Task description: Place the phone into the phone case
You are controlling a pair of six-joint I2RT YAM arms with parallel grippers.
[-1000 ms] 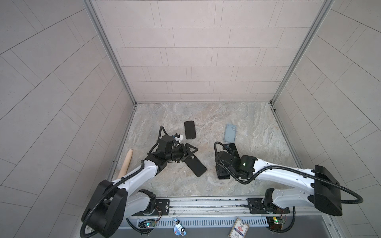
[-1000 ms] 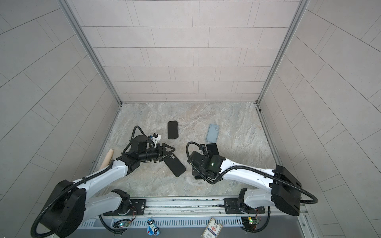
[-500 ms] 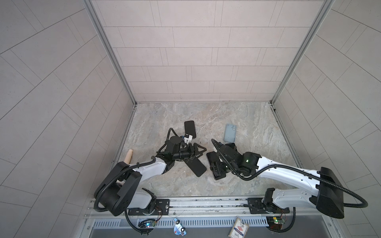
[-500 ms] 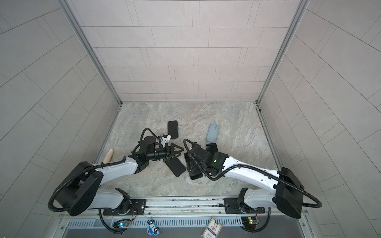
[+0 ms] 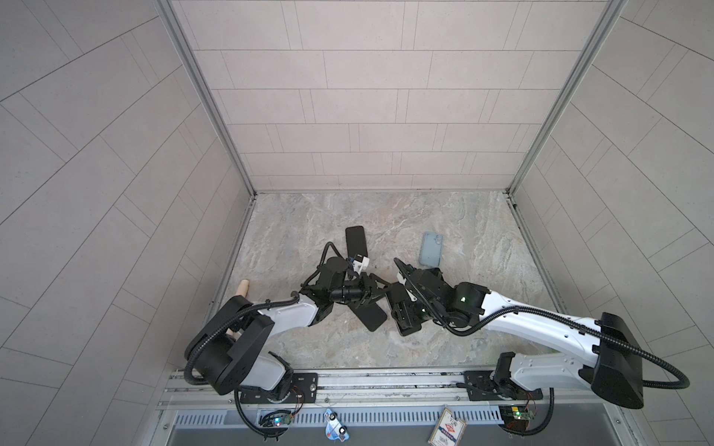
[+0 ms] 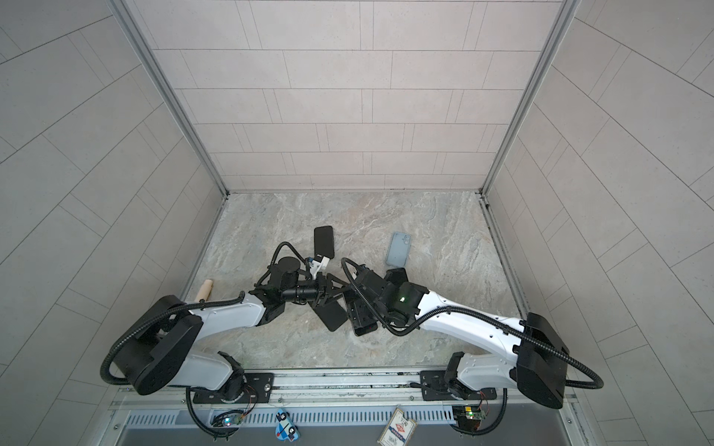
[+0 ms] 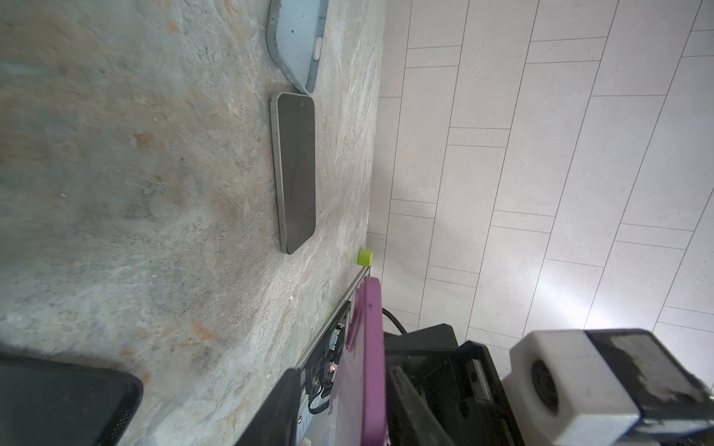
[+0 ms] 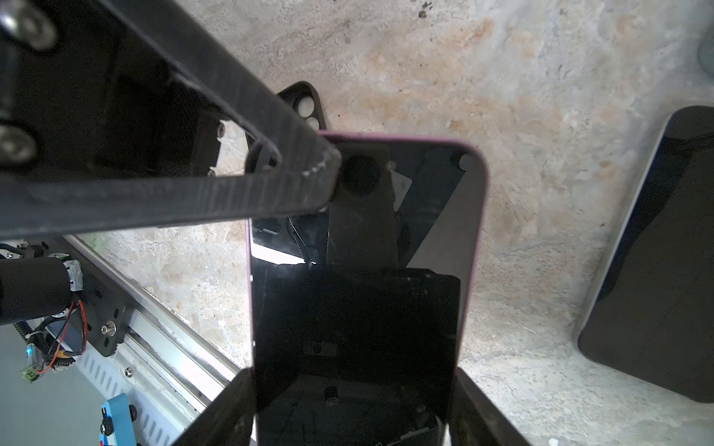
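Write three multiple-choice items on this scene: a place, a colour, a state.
1. On the table, the pale blue case lies: A near-left corner; B far half, right of centre; C near-right corner.
2. The held phone has a rim that is: A green; B orange; C purple.
3. The right gripper is: A shut on the held phone; B open and empty; C out of view.
Key: B, both top views show it there; C, purple edge in the right wrist view; A, its fingers press both sides.

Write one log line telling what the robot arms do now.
right gripper: holds purple-edged phone | left gripper: at phone's far corner, grip unclear | black case: lying on table
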